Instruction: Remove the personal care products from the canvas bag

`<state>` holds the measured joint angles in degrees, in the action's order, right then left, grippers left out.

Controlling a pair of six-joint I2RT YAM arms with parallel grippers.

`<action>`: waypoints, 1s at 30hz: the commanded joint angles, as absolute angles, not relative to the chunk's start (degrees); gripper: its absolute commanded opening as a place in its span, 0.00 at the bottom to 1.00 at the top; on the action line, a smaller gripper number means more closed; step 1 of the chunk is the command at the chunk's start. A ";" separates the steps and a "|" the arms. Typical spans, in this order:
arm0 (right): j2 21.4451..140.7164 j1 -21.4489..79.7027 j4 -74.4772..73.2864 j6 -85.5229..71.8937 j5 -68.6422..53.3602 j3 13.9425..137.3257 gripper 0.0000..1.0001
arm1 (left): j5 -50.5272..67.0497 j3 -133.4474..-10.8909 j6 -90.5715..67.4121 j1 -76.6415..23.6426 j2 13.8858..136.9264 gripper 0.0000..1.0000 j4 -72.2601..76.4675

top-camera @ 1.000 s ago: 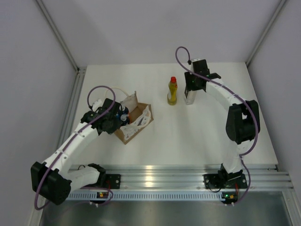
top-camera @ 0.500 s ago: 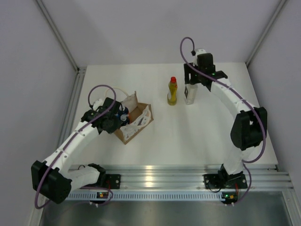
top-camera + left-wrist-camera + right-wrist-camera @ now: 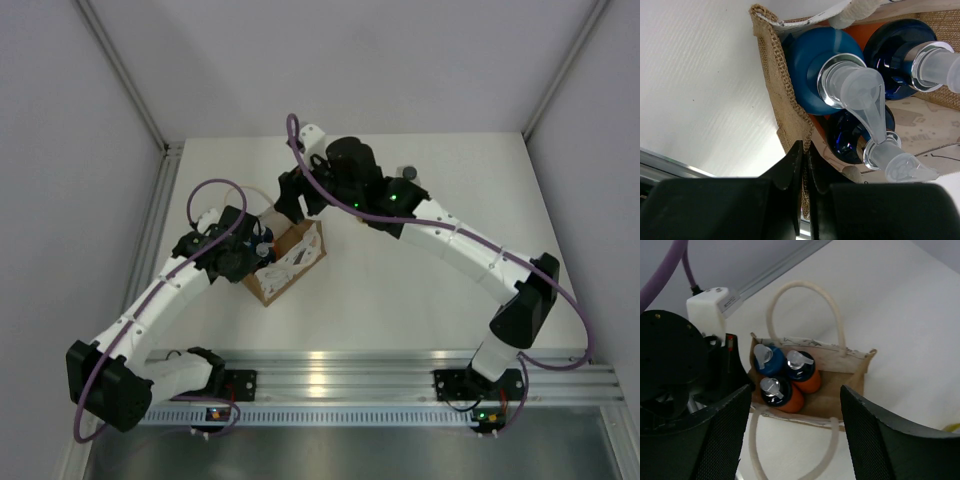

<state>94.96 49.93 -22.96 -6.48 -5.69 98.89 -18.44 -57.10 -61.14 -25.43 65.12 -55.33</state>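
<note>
We note three orange bottles with blue collars and clear pump tops (image 3: 801, 371) standing upright and touching one another inside the tan burlap tote bag with a white printed side panel (image 3: 840, 390). They are crowded into the end of the bag that the left gripper holds. The other end shows bare bag floor. The bag (image 3: 290, 262) stands on the white table (image 3: 400, 300), left of centre, with its cream rope handles (image 3: 805, 287) flopped outward, one far and one near.

Left gripper (image 3: 804, 150): the black jaws are closed together on the woven rim at the bag's corner, with the fabric pinched between them. The bottles (image 3: 825, 65) sit just inside that rim.

Right gripper (image 3: 796, 390): the jaws are spread wide and hold nothing, hanging above the bag's mouth. The bottles show below and between the two black mesh-textured fingers (image 3: 725, 435), touching neither. In the overhead view the right arm reaches across the table to the bag's far side.
</note>
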 commanded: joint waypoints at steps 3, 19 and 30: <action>101.85 53.61 -22.14 -7.73 -9.14 104.32 0.68 | -19.07 -59.68 -62.23 -25.40 63.02 0.21 -55.37; 109.16 55.63 -22.50 -6.24 -14.41 106.00 0.61 | -21.96 -59.76 -64.51 -25.31 53.80 0.58 -57.82; 113.02 58.09 -23.90 -0.53 -16.35 106.87 0.58 | -32.87 -58.80 -69.44 -25.31 42.72 0.47 -64.34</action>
